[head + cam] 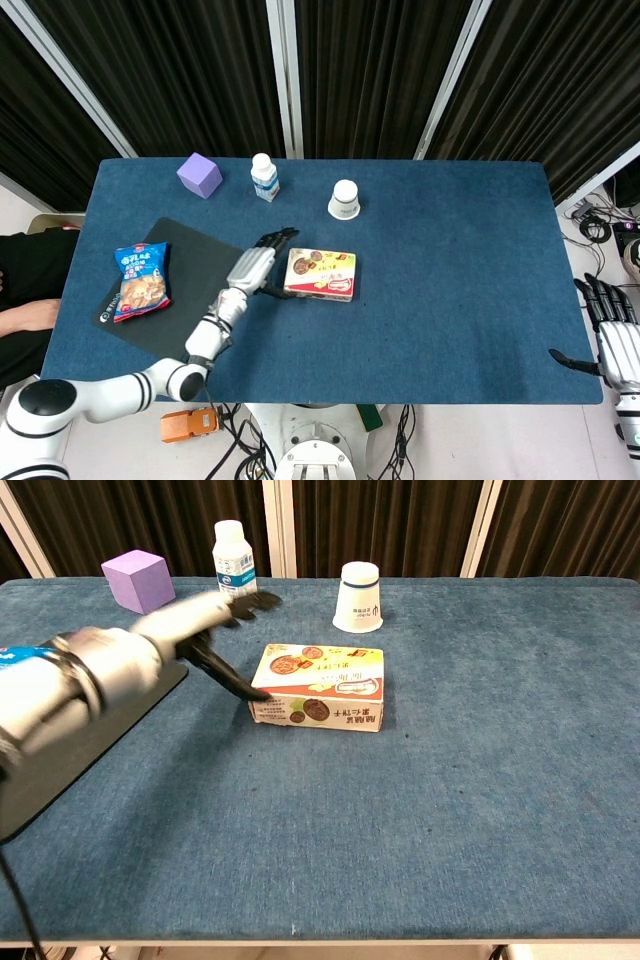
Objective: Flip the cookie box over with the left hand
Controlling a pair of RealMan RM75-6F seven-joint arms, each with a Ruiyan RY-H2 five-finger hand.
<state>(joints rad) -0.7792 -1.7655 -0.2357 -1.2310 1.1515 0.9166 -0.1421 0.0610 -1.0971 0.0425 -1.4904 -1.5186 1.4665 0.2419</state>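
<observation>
The cookie box [318, 686] lies flat on the blue table [480, 780], centre-left of the chest view, printed face up, so your flip looks done. Your left hand [205, 630] sits just left of it, fingers spread, holding nothing. Your right hand [612, 335] idles at the lower right edge of the head view, fingers apart.

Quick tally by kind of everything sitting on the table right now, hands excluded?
Boxes: 1, cookie box
Bottles: 1, bottle
Cups: 1, cup
Cubes: 1, purple cube
Snack bags: 1, chip bag
Mats: 1, black mat
Total: 6
</observation>
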